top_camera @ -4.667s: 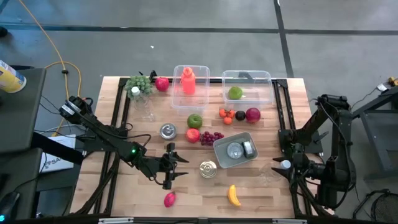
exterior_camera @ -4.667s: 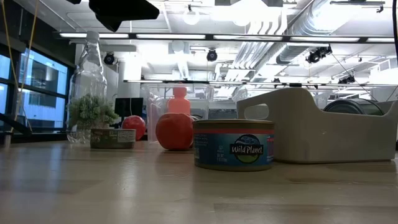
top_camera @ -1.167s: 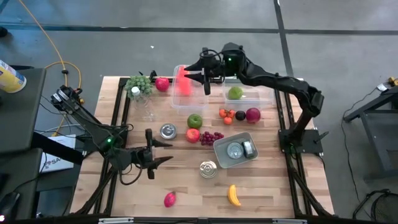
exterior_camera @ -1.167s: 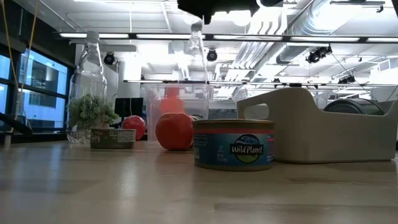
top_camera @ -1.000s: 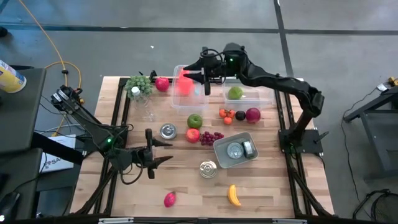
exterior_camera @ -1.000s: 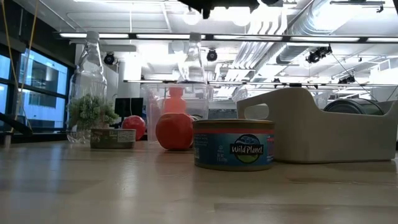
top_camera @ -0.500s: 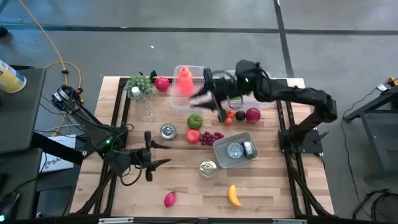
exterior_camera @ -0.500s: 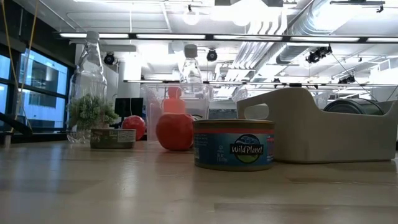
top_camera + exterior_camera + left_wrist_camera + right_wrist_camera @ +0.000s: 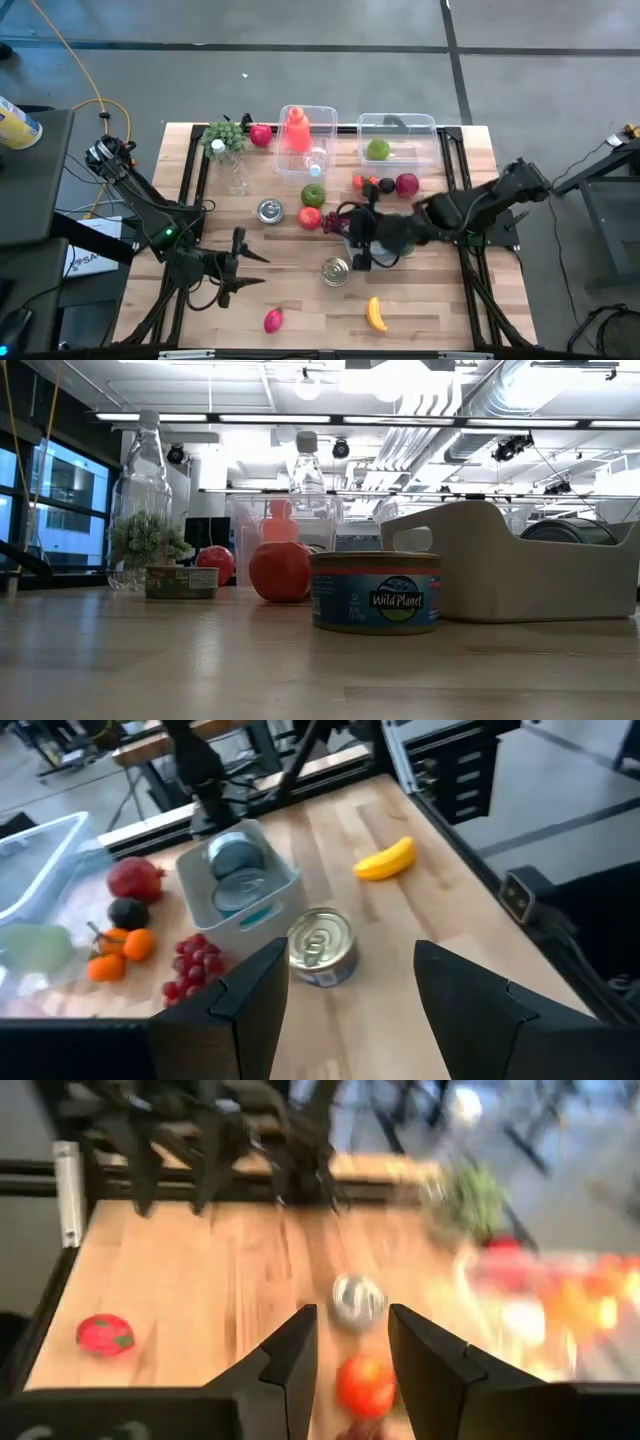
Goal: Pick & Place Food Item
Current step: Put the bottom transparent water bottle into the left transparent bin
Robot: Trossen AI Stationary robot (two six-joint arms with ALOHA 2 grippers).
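Note:
My left gripper (image 9: pixel 250 271) is open and empty above the wood near the table's left near part; its wrist view looks at a tuna can (image 9: pixel 320 945), a banana (image 9: pixel 385 860) and a grey bin (image 9: pixel 238 880). My right gripper (image 9: pixel 352 239) is open and empty, held over the table's middle beside the grey bin (image 9: pixel 398 252). Its fingers (image 9: pixel 290 1365) stand either side of a red apple (image 9: pixel 365 1385) farther off. A clear bottle (image 9: pixel 316 160) stands upright in the left clear container (image 9: pixel 325 112), next to an orange bottle (image 9: pixel 296 128).
On the table lie a green apple (image 9: pixel 314 194), red apple (image 9: pixel 310 217), purple grapes (image 9: pixel 335 222), a silver can (image 9: pixel 269 210), tuna can (image 9: pixel 335 271), banana (image 9: pixel 376 314), pink fruit (image 9: pixel 272 320) and pomegranate (image 9: pixel 407 184). The right container (image 9: pixel 400 122) holds a green apple (image 9: pixel 378 149).
My right gripper has set the clear bottle down in the left container, next to the orange bottle, and left it standing there. It has then swung toward the table's near edge, to over the grey bin. My left gripper has drifted a little toward the left edge.

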